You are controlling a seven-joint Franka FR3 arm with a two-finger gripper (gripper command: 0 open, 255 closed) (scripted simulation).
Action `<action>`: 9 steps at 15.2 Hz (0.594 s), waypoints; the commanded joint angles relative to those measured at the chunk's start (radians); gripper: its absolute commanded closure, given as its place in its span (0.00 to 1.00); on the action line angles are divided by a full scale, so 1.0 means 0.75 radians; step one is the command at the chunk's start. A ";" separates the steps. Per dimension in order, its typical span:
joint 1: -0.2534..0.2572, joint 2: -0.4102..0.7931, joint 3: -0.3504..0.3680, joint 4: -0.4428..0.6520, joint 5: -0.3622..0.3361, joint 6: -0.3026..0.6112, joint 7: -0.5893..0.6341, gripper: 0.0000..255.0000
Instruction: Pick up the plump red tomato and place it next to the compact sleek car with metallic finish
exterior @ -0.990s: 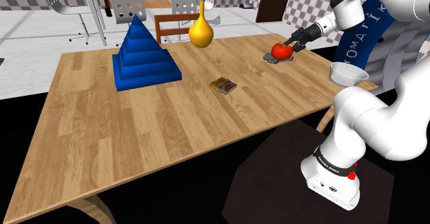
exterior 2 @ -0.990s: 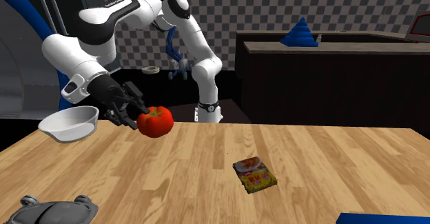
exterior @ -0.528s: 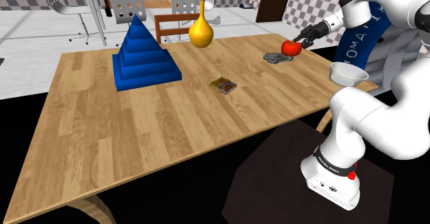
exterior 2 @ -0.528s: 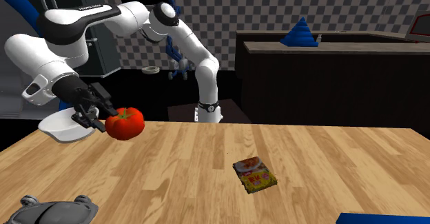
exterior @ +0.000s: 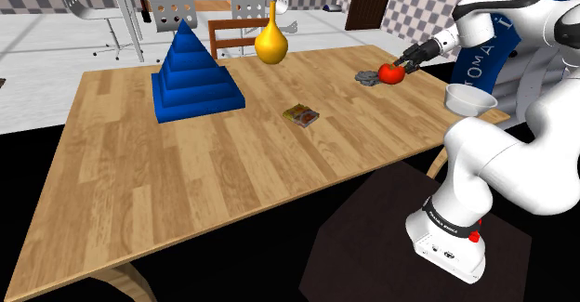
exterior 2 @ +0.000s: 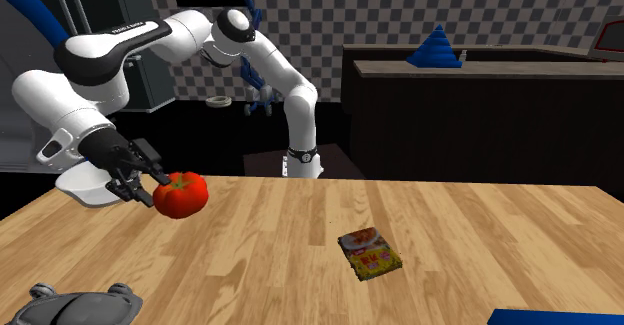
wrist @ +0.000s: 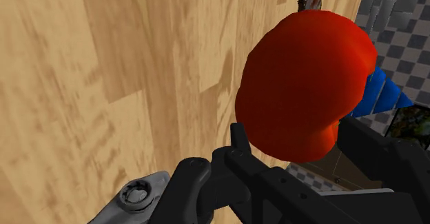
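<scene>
The gripper (exterior 2: pixel 150 181) pinches the red tomato (exterior 2: pixel 181 194) by one side, above the wooden table (exterior 2: pixel 300 263). Let go here, it may drop, roll and knock the grey toy car (exterior 2: pixel 80 305) at its 7 o'clock in the second exterior view. The red tomato is squat, with no marked long axis, its stem end roughly up.

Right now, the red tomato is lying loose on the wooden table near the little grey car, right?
No, it isn't lying loose: the gripper clasps the red tomato above the wooden table, near the little grey car. The second exterior view shows it.
</scene>
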State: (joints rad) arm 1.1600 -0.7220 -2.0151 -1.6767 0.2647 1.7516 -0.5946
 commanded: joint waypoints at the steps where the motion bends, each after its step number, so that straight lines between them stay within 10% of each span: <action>1: 0.002 -0.011 -0.011 -0.026 -0.007 0.028 -0.017 1.00; 9: 0.034 -0.073 -0.066 -0.070 -0.045 0.112 -0.064 1.00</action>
State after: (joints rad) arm 1.1833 -0.7715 -2.0600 -1.7215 0.2337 1.8247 -0.6377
